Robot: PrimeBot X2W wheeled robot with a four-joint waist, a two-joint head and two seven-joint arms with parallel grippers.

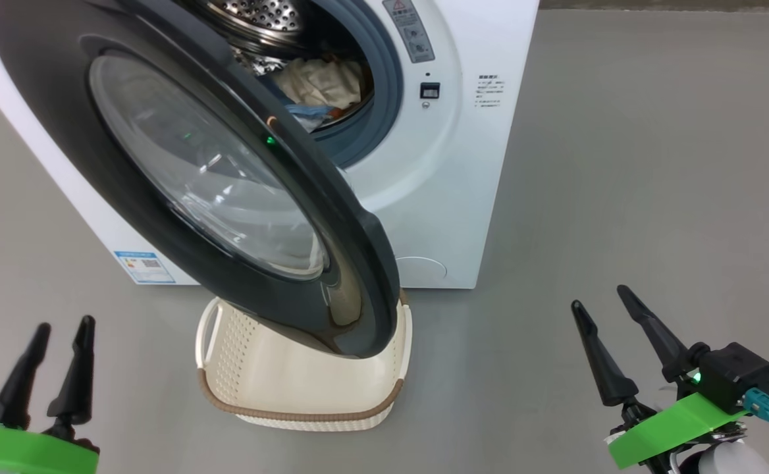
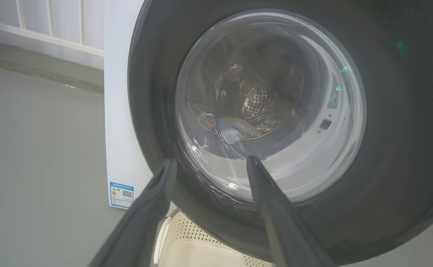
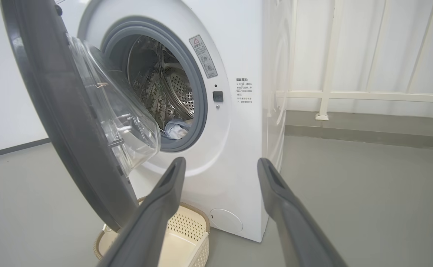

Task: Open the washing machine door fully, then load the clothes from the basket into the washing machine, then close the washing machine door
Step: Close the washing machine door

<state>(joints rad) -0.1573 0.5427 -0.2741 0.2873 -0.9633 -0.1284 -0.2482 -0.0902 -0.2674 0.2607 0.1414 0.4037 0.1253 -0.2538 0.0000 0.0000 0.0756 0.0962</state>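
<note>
I am holding my left hand [image 1: 65,322] and right hand [image 1: 599,296] spread wide and empty before the white washing machine [image 1: 463,197], whose glossy black-rimmed door [image 1: 207,171] with its bulging clear window is hanging partly open over the cream basket [image 1: 305,416] on the floor, while crumpled cream-and-blue clothes [image 1: 318,89] are lying inside the steel drum [image 1: 259,13].

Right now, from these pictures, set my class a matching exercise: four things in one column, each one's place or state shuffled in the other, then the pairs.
Column one
1 door
2 clothes
3 basket
4 right gripper

Column two
A on the floor
B wide open, holding nothing
C inside the drum
D swung out, part open

Pairs: 1-D, 2-C, 3-A, 4-B
</note>
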